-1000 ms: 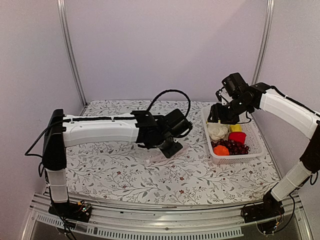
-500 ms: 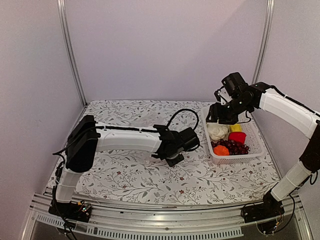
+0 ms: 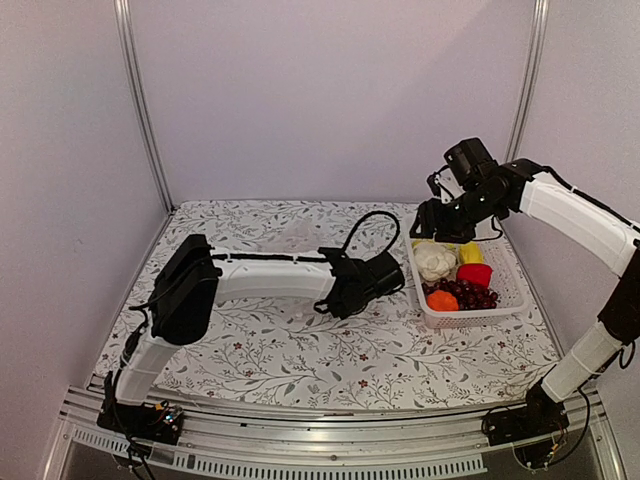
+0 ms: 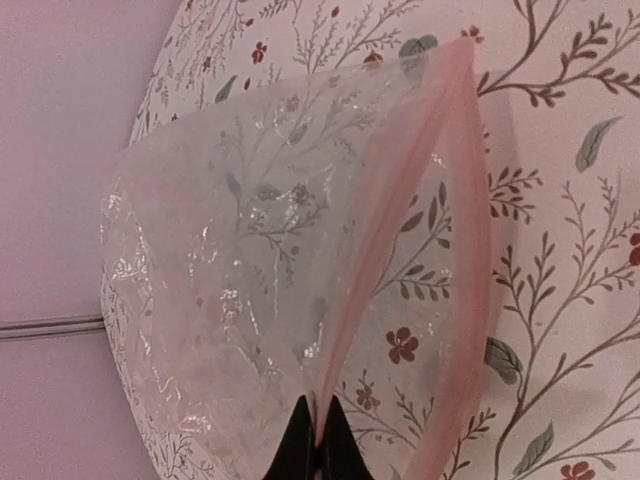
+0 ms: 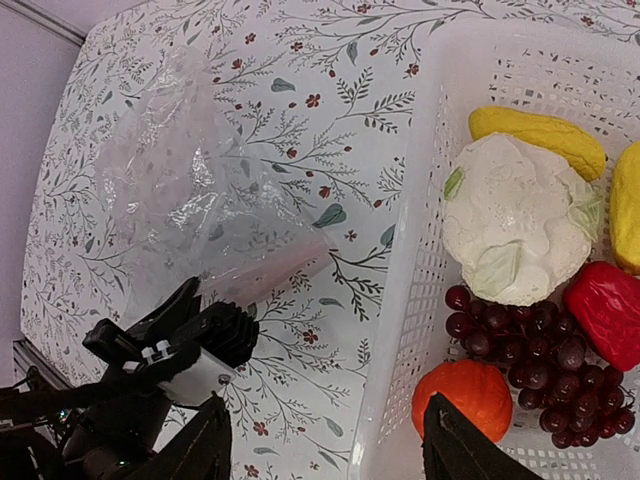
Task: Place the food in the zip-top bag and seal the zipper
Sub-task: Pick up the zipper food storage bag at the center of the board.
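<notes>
The left gripper is clenched on the zip-top bag, its two dark fingertips pressed together over the pinkish zipper strip at the bag's mouth edge. In the left wrist view the clear, crinkly bag fans out from that pinch toward twelve o'clock, with the floral cloth showing through it. In the right wrist view the bag sits on the cloth at nine o'clock from the white mesh basket, near it but apart from it. The right gripper hangs above the basket with its fingers spread wide and nothing between them. All the food is in the basket. The cream-white lumpy piece lies near the middle, and the long yellow piece touches it at twelve o'clock. The small yellow round piece sits at three o'clock and is cut off by the frame edge. The red piece lies at four o'clock, the dark red grape bunch at six o'clock, and the orange ball at seven o'clock, just beside the grapes. In the top view the left arm reaches across the cloth, putting its gripper just beside the basket's nine-o'clock wall.
</notes>
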